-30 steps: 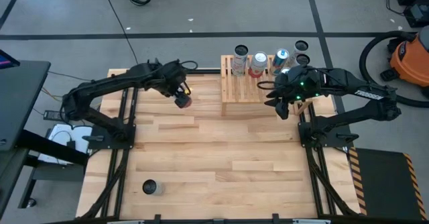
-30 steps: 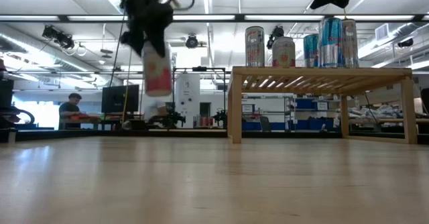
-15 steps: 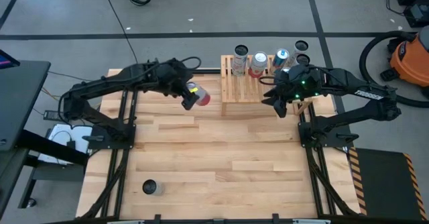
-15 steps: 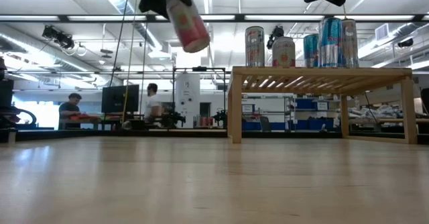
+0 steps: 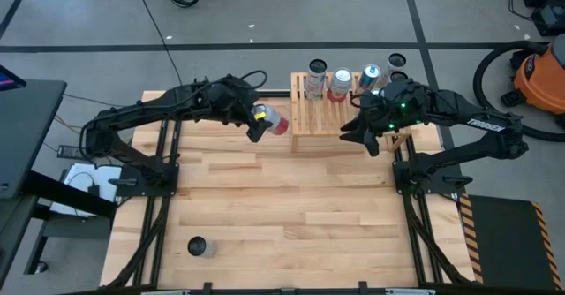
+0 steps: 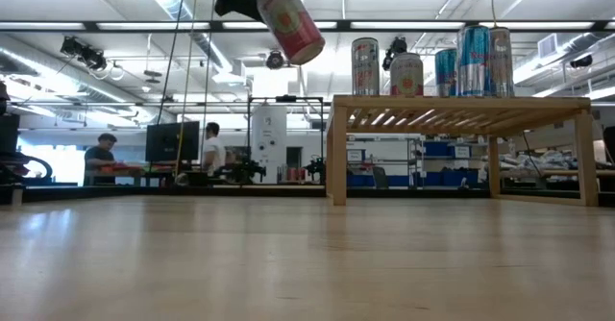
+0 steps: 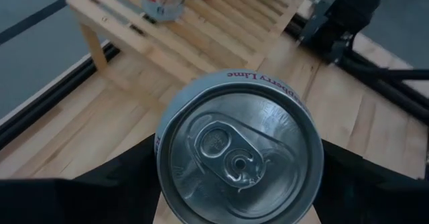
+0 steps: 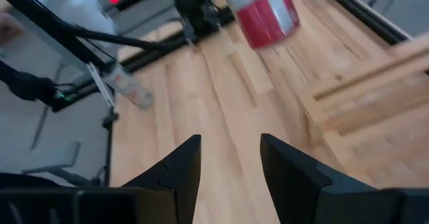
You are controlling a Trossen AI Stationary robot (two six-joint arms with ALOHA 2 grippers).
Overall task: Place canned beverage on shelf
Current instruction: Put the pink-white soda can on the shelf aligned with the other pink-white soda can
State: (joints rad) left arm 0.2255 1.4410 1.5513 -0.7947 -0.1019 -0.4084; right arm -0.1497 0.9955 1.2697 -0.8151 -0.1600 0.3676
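Fingers of the left gripper (image 5: 259, 123) are clamped around a red-and-white can (image 6: 289, 21), holding it tilted, high above the table (image 5: 265, 198). Just beyond those jaws, a little lower, stands the shelf (image 5: 328, 118) with several cans (image 6: 429, 63) upright on its slats. Over the shelf's other end hangs the right gripper (image 8: 228, 158), its jaws parted with nothing between them.

Dark can (image 5: 199, 246) near table front; orange vacuum (image 5: 538, 79) on floor.
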